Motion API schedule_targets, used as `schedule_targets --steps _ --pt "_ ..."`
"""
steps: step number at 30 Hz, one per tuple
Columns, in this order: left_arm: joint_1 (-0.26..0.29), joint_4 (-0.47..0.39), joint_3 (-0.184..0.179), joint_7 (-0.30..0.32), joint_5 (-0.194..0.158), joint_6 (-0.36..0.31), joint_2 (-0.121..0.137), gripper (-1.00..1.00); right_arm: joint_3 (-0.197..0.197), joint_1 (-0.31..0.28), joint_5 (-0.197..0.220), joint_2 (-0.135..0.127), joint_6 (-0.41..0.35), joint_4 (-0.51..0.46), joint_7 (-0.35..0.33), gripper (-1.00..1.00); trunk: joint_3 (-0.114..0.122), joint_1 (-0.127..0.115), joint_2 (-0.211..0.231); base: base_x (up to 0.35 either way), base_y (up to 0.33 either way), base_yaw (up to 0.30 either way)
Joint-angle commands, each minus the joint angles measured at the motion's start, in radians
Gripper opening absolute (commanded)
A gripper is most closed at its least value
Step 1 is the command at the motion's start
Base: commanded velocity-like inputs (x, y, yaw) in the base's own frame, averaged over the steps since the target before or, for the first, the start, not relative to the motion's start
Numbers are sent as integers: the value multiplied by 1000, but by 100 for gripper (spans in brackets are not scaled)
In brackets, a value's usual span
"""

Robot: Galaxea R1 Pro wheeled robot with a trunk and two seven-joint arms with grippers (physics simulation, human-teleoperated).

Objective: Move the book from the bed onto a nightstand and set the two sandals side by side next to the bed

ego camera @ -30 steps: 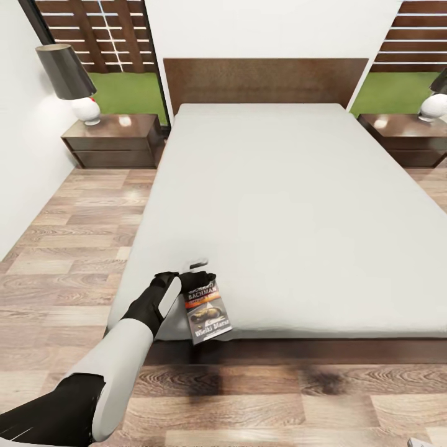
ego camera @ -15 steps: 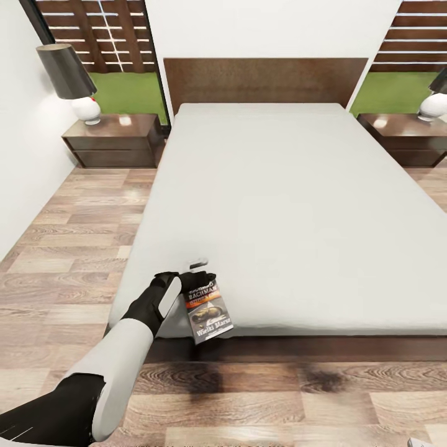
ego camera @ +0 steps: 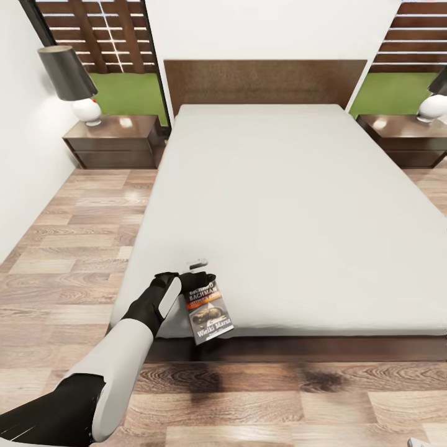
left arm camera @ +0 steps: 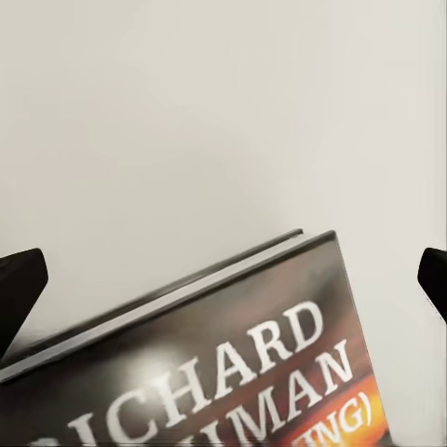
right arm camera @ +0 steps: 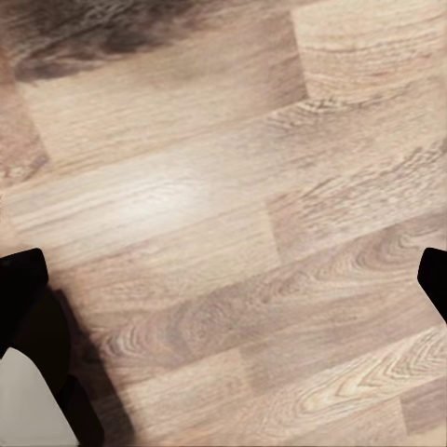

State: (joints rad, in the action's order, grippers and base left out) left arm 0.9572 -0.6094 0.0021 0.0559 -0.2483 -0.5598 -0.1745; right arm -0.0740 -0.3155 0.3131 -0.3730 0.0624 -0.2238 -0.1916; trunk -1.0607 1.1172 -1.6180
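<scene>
The left gripper (ego camera: 197,277) is reaching over the near left corner of the bed (ego camera: 292,205), its black wrist and white forearm stretching in from the lower left of the head view. The book (ego camera: 209,310), a dark paperback with white lettering and an orange band, is lying at that corner, its lower end hanging past the mattress edge over the dark wooden frame. In the left wrist view the book (left arm camera: 214,372) is sitting between the two dark fingertips (left arm camera: 19,284), which are standing wide apart at the picture's edges and not touching the cover, so the claw is spread. The right gripper (right arm camera: 223,275) is pointing down at the wood-plank floor (right arm camera: 233,196), its fingertips also spread wide with nothing between them. A nightstand (ego camera: 112,141) carrying a lamp (ego camera: 71,81) is standing on each side of the headboard (ego camera: 264,81), well apart from the book
</scene>
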Motion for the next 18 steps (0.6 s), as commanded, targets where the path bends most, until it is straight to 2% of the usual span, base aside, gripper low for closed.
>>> schedule_targets --steps 1,18 --pt "0 -1 0 1 -2 -5 0 100 -7 -1 3 0 2 1 -8 100 3 -4 7 0 0 0" --pt "1 -1 0 1 -3 -5 0 100 -8 -1 3 0 2 1 -8 100 56 -69 126 0 0 0"
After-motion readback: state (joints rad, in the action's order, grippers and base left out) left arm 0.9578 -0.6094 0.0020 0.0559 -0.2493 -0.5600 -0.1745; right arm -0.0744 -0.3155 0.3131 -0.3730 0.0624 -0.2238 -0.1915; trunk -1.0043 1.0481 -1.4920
